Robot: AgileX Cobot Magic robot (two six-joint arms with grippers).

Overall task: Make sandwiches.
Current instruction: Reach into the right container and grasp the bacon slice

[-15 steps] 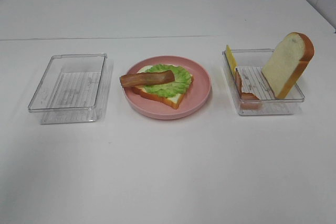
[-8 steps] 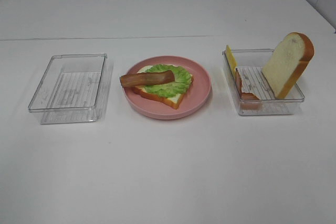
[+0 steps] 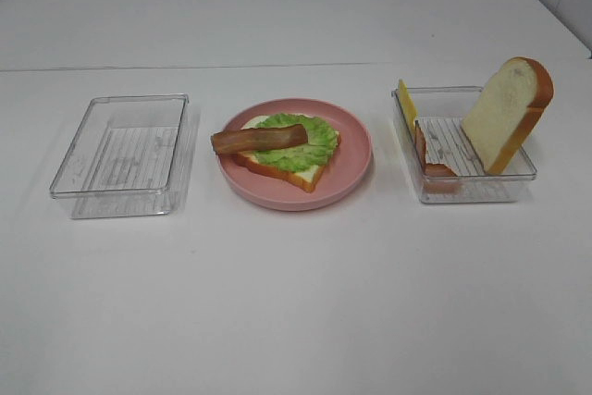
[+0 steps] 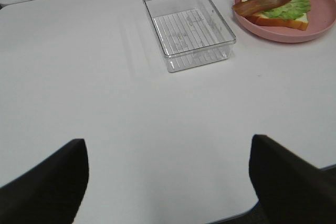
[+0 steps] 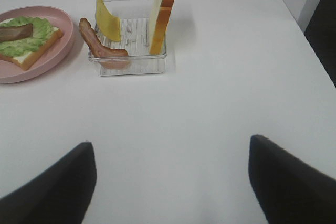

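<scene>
Hands both spread wide, left hand [image 4: 167, 182], right hand [image 5: 170, 182], only dark fingertips [image 4: 47, 182] in frame

On the plate [image 3: 356, 159], between left box [image 3: 111, 194] and right box [image 3: 481, 190], bacon strip [image 3: 259, 139] tops lettuce [image 3: 310, 143].

On the white table [image 3: 296, 302] a pink plate [image 3: 357, 153] stands between the left clear box [image 3: 129, 156] and the right clear box [image 3: 472, 190].

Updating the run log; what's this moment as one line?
plate: bread, lettuce, bacon; right box: cheese, spare bacon, upright slice; left gripper open; right gripper open
</scene>
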